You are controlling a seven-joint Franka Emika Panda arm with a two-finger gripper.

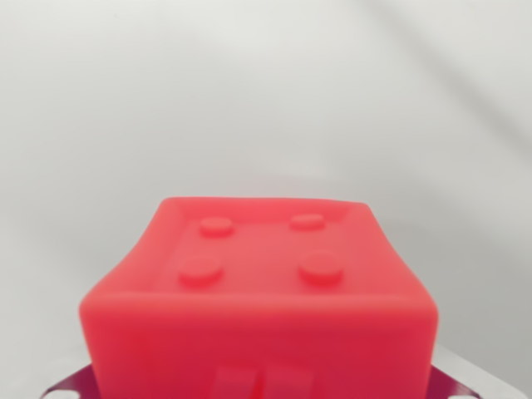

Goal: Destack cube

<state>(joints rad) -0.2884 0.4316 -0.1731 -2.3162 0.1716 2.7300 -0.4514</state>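
Cube [258, 307], red with four studs in a recessed top, fills the wrist view toward 6 o'clock, tilted; pale tabletop [266, 100] behind. Claw fingers partly seen, either side of the cube.

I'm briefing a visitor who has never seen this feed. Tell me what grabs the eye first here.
A bright red cube fills the lower middle of the wrist view, very close to the camera. Its recessed top carries four round studs in a square. Behind it is only a plain pale grey surface; the jaws are partly visible at the bottom corners.
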